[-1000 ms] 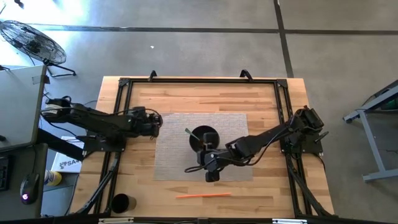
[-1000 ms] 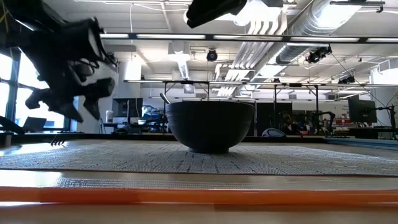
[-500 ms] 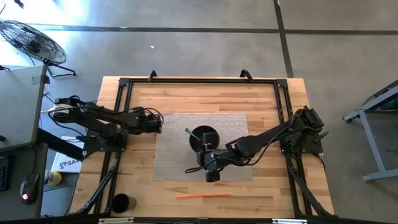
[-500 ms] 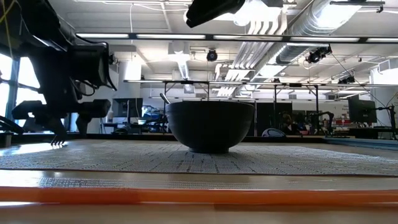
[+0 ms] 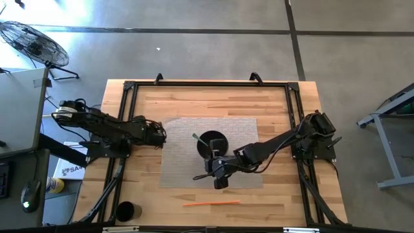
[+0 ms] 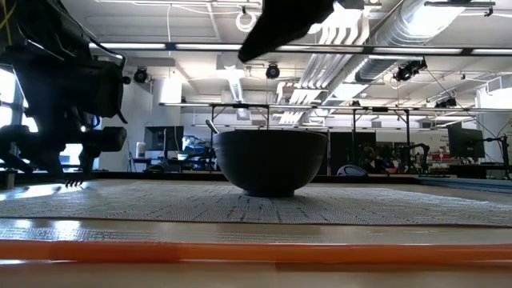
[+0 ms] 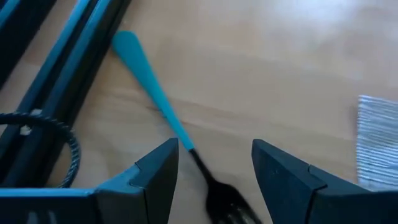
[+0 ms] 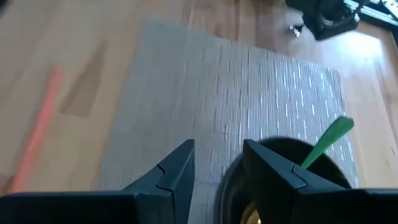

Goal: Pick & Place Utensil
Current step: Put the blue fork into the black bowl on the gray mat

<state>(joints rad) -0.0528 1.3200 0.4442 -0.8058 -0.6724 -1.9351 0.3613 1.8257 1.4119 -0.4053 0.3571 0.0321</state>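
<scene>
- While the left gripper (image 5: 157, 134) is held low at the mat's (image 5: 187, 171) left edge, left of centre in the high view, its fingers (image 7: 158, 171) are seen spread apart around a teal-handled fork (image 7: 168, 121) lying on the table (image 5: 194, 97).
- At centre, a black bowl (image 5: 211, 144) is set on the mat, with a green-handled utensil (image 8: 326, 142) leaning in it.
- Just below the bowl, the right gripper (image 5: 218, 176) is held with its fingers (image 8: 171, 171) apart and empty.
- Near the bottom edge, an orange utensil (image 5: 211, 202) is seen on the wood.

2 matte black jointed arms, each with black cabling and a dark, blunt-fingered tool (image 7: 214, 171).
</scene>
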